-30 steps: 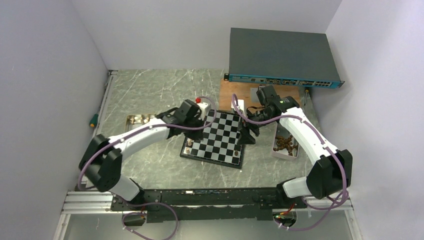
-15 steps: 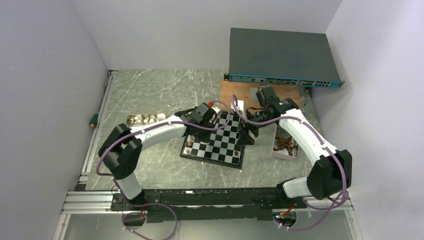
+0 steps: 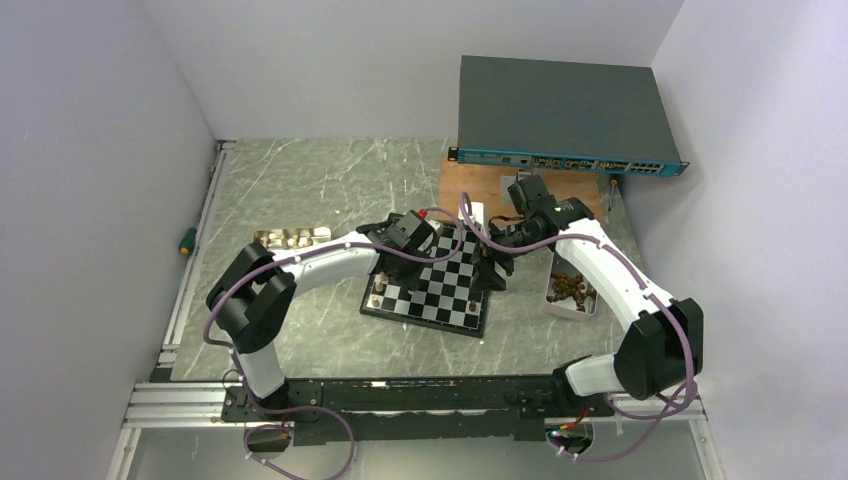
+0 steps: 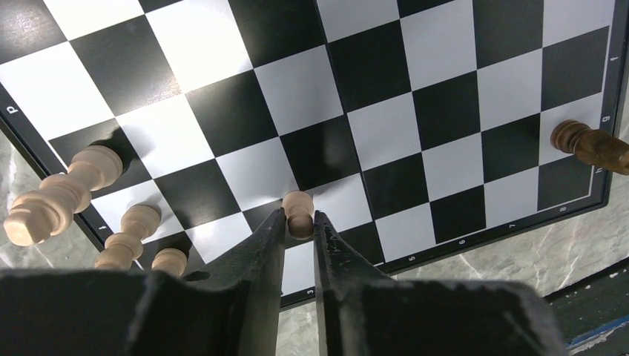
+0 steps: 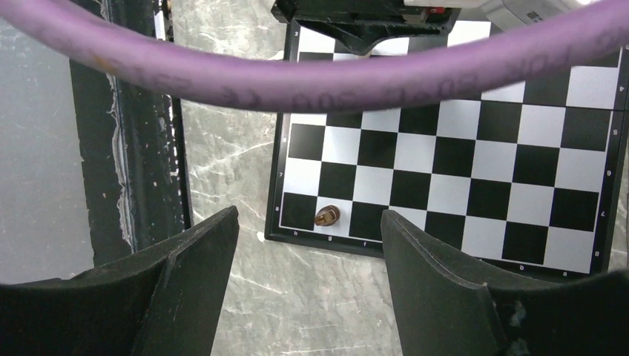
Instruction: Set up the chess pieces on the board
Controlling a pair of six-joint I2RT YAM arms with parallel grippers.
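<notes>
Tan pawn (image 4: pixel 299 208) stands on the board (image 4: pixel 445 111) near its edge, right between the tips of my left tool (image 4: pixel 298 222), can't tell if it's gripped or loose, right tool (image 5: pixel 309 222) is wide open.

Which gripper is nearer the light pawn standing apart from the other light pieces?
Left. The left gripper straddles the light pawn; the right gripper hovers open across the board, over the dark piece.

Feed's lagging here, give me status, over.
Left gripper straddling light pawn on chessboard, grip unclear. Right gripper open, empty, above chessboard edge. Purple cable drapes above chessboard.
</notes>
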